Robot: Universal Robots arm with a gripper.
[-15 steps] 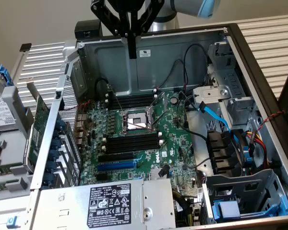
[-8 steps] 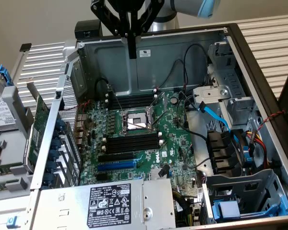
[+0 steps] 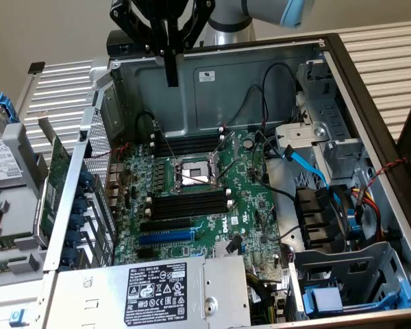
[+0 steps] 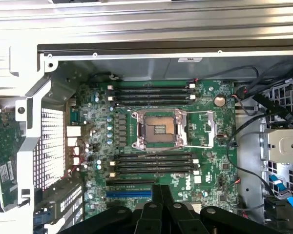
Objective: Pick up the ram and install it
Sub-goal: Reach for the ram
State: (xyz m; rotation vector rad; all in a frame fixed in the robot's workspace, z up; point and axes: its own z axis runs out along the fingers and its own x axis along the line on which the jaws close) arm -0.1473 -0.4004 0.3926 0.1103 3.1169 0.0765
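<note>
The ram: position cannot be confirmed. A green board (image 3: 51, 185) stands on edge just outside the perforated side wall of the open case (image 3: 192, 96), at the exterior view's left; whether it is the ram cannot be told. The memory slots (image 3: 189, 203) on either side of the CPU socket (image 3: 192, 173) show black, with white clips at their ends. The gripper (image 3: 172, 82) hangs high over the rear of the case, well apart from the green board, jaws pressed together

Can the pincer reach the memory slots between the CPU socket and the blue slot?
Probably yes: the pincer hangs above the open case, and those memory slots lie empty, no cable across them.
</note>
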